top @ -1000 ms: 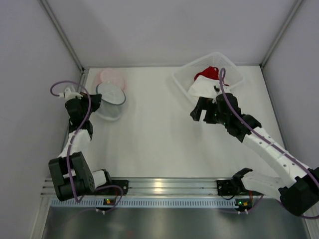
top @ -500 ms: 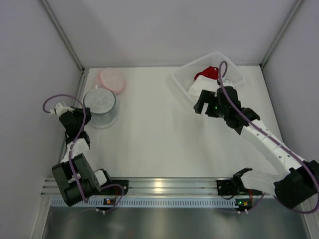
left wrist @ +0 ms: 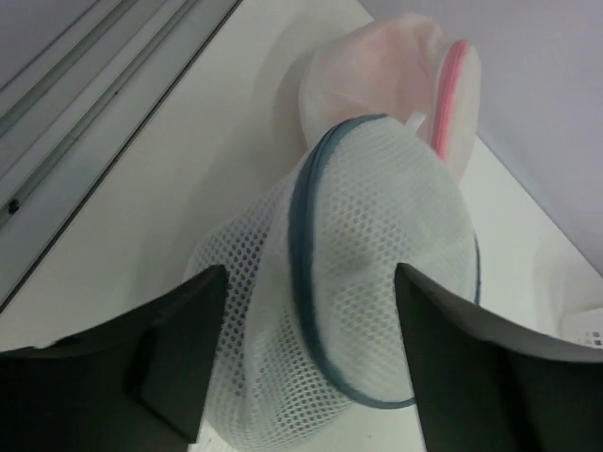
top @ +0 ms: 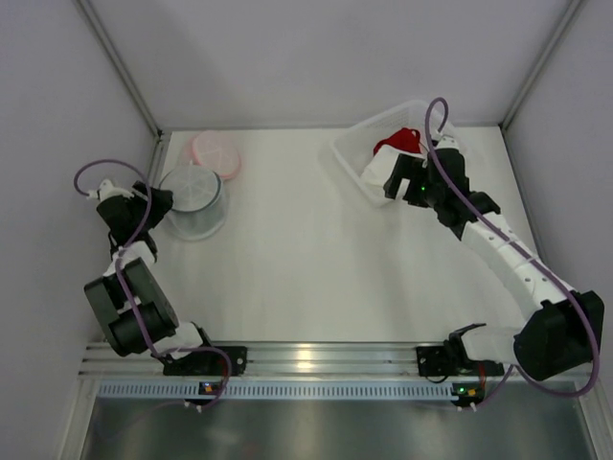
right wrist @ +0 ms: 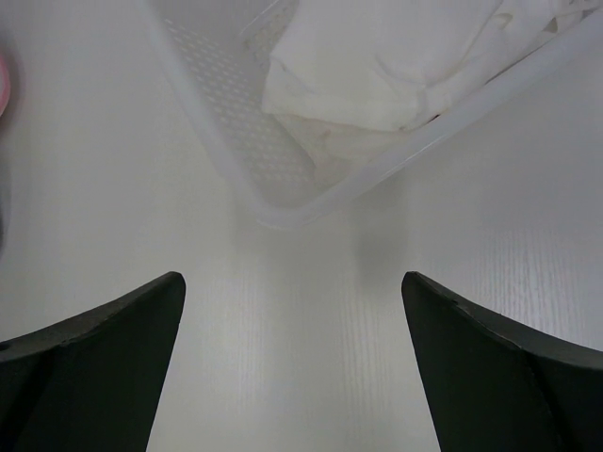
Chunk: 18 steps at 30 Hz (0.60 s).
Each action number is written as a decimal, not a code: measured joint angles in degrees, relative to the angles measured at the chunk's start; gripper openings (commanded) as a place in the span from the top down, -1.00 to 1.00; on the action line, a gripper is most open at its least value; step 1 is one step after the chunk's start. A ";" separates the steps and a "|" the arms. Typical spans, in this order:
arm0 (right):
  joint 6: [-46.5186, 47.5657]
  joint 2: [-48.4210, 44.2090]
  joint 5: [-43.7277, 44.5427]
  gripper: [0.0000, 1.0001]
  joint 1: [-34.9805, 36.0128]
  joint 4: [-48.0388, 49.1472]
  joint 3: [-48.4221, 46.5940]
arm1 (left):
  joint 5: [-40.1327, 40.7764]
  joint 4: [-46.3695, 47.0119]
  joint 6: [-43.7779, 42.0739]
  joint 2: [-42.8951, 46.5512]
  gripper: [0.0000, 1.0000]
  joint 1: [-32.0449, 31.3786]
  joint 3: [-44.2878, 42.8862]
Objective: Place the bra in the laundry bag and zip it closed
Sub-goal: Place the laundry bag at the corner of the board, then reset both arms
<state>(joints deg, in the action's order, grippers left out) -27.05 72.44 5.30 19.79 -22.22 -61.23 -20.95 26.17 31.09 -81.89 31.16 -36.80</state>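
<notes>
Left gripper (left wrist: pixel 309 273): fingers (left wrist: pixel 179 358) parted, nothing clamped. The white mesh bag (left wrist: pixel 377 282) sits right in the gap and runs on past both tips. Its blue rim curves from near the left finger towards the right one. Can't tell if the mesh touches the pads. In the top view the bag stands just right of the fingertips, close to them. The pink pouch (top: pixel 215 153) is beyond the bag, further from the fingers, and looks to touch its far side.

Right gripper (right wrist: pixel 292 278): fingers spread wide, holding nothing, bare table (right wrist: pixel 283 377) between them. The near corner of the clear basket (right wrist: pixel 283 212) lies just ahead of the tips, centred on the gap, not touching. The white cloth (right wrist: pixel 377 75) is inside the basket, ahead and slightly towards the right finger.

Bra (top: pixel 400 142): red, in the basket, past the white cloth on its far side from the right fingers. It is near the tips but outside the gap, and the wrist view does not show it. It is well apart from the left fingers and from the bag, and it is not in the bag.
</notes>
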 measured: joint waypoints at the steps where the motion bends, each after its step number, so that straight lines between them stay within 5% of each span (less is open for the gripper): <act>1: 0.48 -0.07 0.02 -0.99 -0.44 0.20 -0.04 | -0.24 -1.81 -0.04 0.11 -0.75 0.00 -1.44; 14: 7.87 -2.73 2.51 -0.99 -3.02 3.08 -4.79 | -2.49 -34.93 -7.50 12.17 -0.92 -0.55 -31.04; 18: 11.17 -2.82 2.34 -0.99 -3.48 3.54 -5.55 | 2.71 -43.01 -14.01 15.87 -0.94 -7.89 -38.23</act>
<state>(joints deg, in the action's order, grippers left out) -15.88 69.63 7.64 16.32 -18.68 -66.78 -18.24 -16.84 17.08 -66.02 23.27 -75.02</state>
